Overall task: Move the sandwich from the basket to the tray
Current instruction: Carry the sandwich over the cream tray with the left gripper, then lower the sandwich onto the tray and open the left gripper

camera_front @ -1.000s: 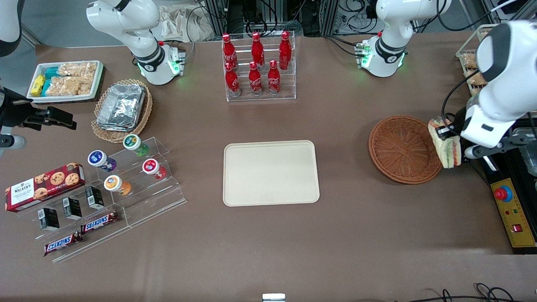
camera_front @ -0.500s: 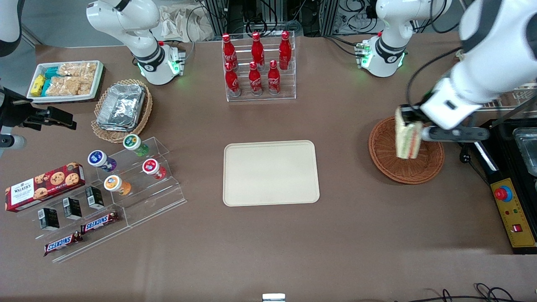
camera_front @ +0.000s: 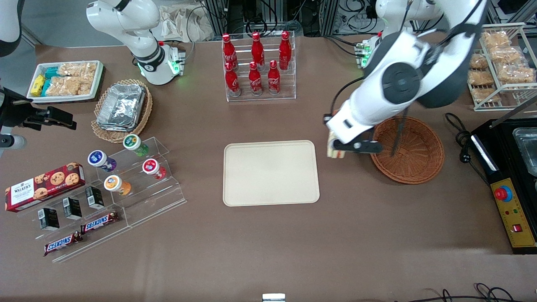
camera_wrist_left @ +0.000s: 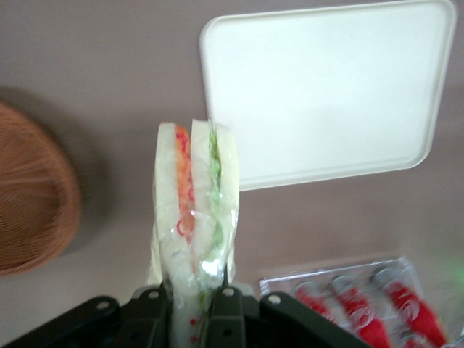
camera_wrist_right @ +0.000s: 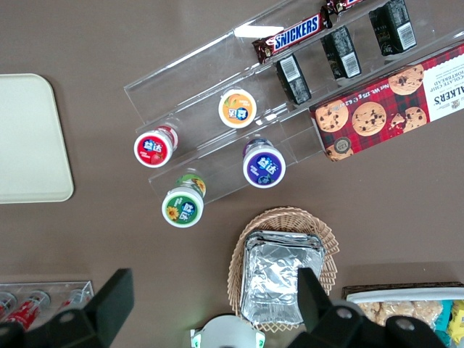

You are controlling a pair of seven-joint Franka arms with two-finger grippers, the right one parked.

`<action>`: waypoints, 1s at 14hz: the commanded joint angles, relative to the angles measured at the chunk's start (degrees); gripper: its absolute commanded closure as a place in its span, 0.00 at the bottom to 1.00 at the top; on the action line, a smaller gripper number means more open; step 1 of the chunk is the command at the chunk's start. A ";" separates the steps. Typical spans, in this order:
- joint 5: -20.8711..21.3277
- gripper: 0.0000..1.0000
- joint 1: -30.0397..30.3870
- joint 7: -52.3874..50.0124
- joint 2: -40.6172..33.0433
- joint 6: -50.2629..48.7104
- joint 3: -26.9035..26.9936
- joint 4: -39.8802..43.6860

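Observation:
My left gripper (camera_front: 335,147) is shut on the wrapped sandwich (camera_front: 334,152) and holds it in the air between the reddish-brown wicker basket (camera_front: 413,167) and the cream tray (camera_front: 270,173). In the left wrist view the sandwich (camera_wrist_left: 194,217) stands out from between the black fingers (camera_wrist_left: 226,312), showing pale bread with orange-red and green filling. The tray (camera_wrist_left: 326,94) and the rim of the basket (camera_wrist_left: 32,199) both show below it. The basket holds nothing.
A clear rack of red cola bottles (camera_front: 256,67) stands farther from the front camera than the tray. A wire rack of snack bags (camera_front: 499,67) and a black appliance (camera_front: 516,167) are at the working arm's end. Yogurt cups, chocolate bars and a tan foil-container basket (camera_front: 121,109) lie toward the parked arm's end.
My left gripper has carried the sandwich from the basket's outer side, across above the basket, to the gap between basket and tray.

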 commanded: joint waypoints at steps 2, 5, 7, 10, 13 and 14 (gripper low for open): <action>3.90 1.00 -4.43 -7.30 3.56 15.30 -0.15 -5.96; 6.79 1.00 -4.43 -10.37 6.46 26.66 -0.15 -12.12; 11.27 1.00 -4.43 -15.46 10.05 30.27 -0.07 -12.32; 19.88 1.00 -4.52 -23.81 15.50 35.82 -0.07 -12.14; 26.22 1.00 -4.61 -28.74 19.38 39.25 -0.15 -11.96; 28.15 1.00 -4.61 -29.37 20.35 39.69 -0.15 -12.05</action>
